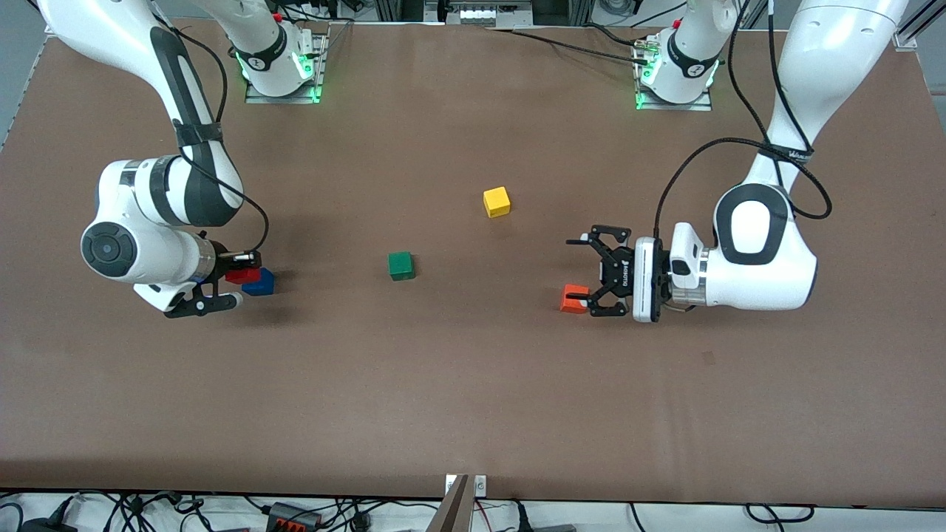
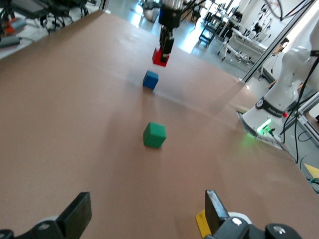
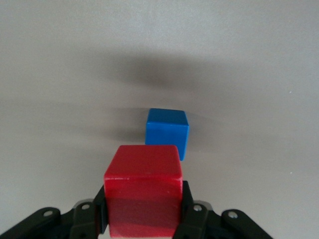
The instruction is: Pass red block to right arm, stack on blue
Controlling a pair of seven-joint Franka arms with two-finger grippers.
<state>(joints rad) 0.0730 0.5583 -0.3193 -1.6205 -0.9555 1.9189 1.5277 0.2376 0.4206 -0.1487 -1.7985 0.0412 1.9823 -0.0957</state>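
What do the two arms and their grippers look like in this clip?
Both arms are glossy white with black joint bands and black cables. The left gripper is a black open-linkage claw on a flat white wrist plate. The right gripper is narrow, black, slim-fingered, behind a silver wrist ring.

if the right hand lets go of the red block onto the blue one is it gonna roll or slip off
Probably no rolling: the red block is a flat-faced cube and looks rigid, likely light. Slipping is possible, since its faces look smooth and glossy. Tipping is the bigger risk: the right hand, shut on it, holds it partly off-centre from the same-sized blue block, so it needs squarer alignment first.
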